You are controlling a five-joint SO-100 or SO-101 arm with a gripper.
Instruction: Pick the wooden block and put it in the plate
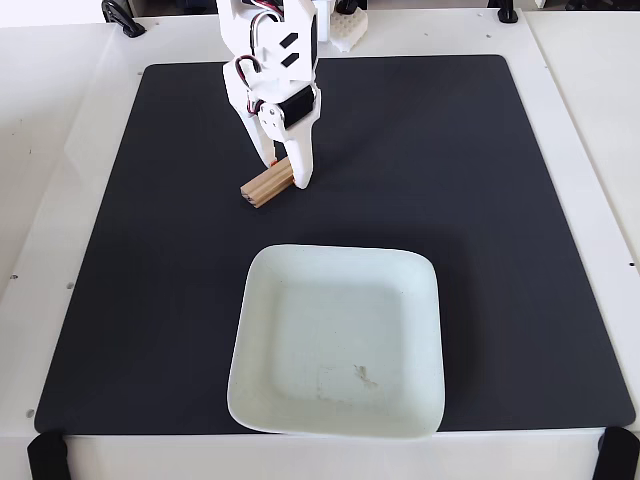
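The wooden block (262,186), a small light-tan bar, lies at an angle on the black mat (450,200), above the plate's upper left corner. My white gripper (286,174) reaches down from the top of the fixed view. Its two fingers (302,160) sit on either side of the block's far end and press against it. The block is low, at mat level. The plate (262,330), a large pale mint-white square dish with a faint smudge inside, sits at the front centre of the mat and holds nothing.
The black mat covers most of the white table (50,150). The arm's base stands at the back edge, with a white honeycomb-patterned piece (345,30) beside it. Black clamps (45,455) sit at the front corners.
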